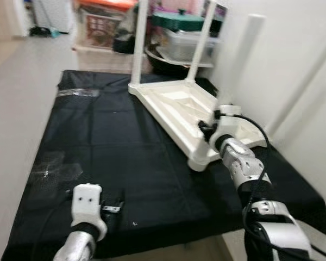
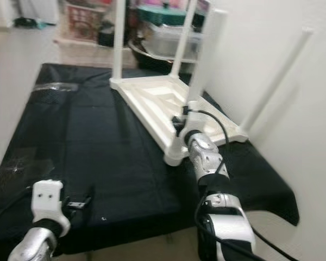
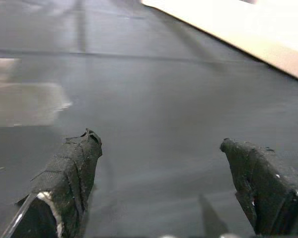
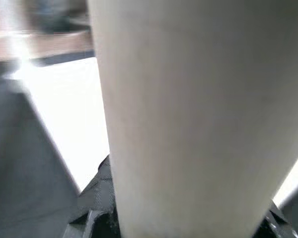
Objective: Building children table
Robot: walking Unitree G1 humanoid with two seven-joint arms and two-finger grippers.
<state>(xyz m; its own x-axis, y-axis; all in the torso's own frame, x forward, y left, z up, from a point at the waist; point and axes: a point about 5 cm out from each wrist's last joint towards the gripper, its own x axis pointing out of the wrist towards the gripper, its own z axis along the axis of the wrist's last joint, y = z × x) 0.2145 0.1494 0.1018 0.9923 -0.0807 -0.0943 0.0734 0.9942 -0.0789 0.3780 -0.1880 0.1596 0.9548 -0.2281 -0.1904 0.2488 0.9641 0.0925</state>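
Left eye view: a white tabletop [image 1: 176,106] lies upside down on a black cloth [image 1: 108,157] spread over a table, close to a white wall [image 1: 293,49]. Four white legs stick up from it; the near-right leg [image 1: 243,60] rises just above the right gripper [image 1: 211,129], which sits at that leg's base by the tabletop's near corner. The left gripper [image 1: 113,208] hangs low over the cloth's near-left part, well apart from the tabletop. Bins and a shelf [image 1: 106,24] stand beyond the cloth.

Right eye view: the same scene, with the right gripper [image 2: 179,124] seen pressed against the foot of the leg [image 2: 206,54], black fingers either side. The left gripper [image 2: 79,204] points across bare cloth [image 2: 98,141].

Left wrist view: both black fingers [image 3: 72,173] show with a wide gap between them and nothing inside; the jaws are wide. Past them lie the cloth [image 3: 154,99] and, farther on, the tabletop's pale edge [image 3: 248,34].

Right wrist view: the leg [image 4: 198,114] stands very close between the jaws, a dark finger [image 4: 97,198] peeking out beside it; the jaws hold the leg. Behind it the white tabletop [image 4: 59,114] meets the cloth [image 4: 20,178].
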